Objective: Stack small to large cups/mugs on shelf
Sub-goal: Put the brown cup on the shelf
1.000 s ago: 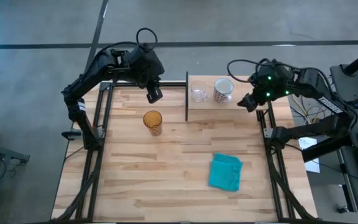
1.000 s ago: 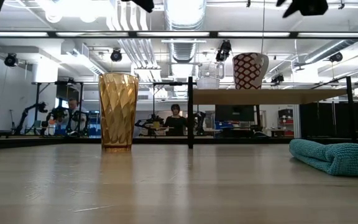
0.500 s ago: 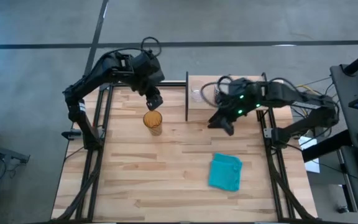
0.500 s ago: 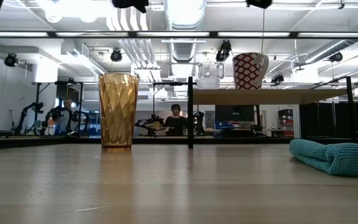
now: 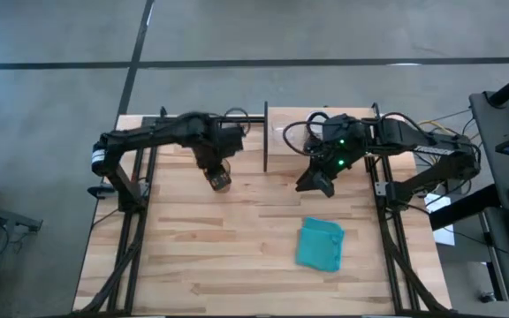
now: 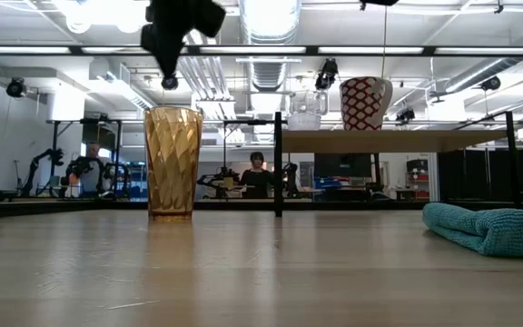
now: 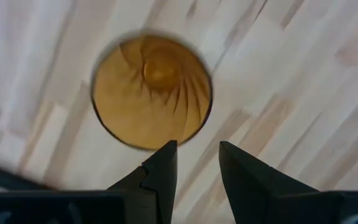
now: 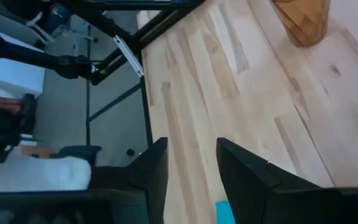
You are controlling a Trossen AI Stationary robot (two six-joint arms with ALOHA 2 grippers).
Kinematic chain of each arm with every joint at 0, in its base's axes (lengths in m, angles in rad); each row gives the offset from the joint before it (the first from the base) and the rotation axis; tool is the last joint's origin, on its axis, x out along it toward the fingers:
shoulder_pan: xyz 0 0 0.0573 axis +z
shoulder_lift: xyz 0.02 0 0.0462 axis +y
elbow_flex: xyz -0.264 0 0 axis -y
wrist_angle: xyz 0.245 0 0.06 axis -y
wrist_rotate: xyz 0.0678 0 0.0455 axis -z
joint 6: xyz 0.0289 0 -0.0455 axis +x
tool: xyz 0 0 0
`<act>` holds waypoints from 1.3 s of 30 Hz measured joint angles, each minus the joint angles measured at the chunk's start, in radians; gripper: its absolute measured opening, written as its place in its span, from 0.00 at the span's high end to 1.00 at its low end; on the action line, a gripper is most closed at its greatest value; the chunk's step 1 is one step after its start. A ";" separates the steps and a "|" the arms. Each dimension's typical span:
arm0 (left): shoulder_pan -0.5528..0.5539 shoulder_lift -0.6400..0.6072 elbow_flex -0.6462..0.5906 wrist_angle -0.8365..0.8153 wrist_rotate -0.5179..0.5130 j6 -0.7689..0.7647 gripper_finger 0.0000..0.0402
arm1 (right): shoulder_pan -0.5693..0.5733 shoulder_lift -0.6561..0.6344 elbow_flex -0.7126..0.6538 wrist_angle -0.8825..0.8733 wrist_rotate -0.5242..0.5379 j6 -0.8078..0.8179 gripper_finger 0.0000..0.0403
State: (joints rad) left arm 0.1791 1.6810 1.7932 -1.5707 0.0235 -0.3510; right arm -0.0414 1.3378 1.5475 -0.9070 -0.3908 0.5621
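The teal cloth [image 5: 321,244] lies nearest on the table [image 5: 237,265]; beyond it the amber tumbler [image 6: 172,162] stands upright, with the left gripper [image 7: 194,163] directly above its mouth, fingers parted and grasping nothing. The right gripper [image 5: 316,182] hangs beside the shelf [image 6: 379,140], released and empty. Farthest back, the glass cup [image 6: 305,111] and speckled mug [image 6: 364,103] stand side by side on the shelf.

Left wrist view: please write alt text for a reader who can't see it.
Looking straight down into the amber tumbler standing on the wooden table, its ribbed inside and round base visible. The left gripper hangs above it with fingers open, the tips by the tumbler's rim and holding nothing.
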 joint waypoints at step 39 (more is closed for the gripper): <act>-0.083 0.004 -0.188 0.206 -0.161 0.025 0.74 | 0.000 -0.022 0.000 -0.032 0.024 -0.047 0.68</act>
State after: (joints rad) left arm 0.0965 1.6851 1.6051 -1.3643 -0.1377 -0.3261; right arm -0.0414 1.3159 1.5478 -0.9390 -0.3664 0.5152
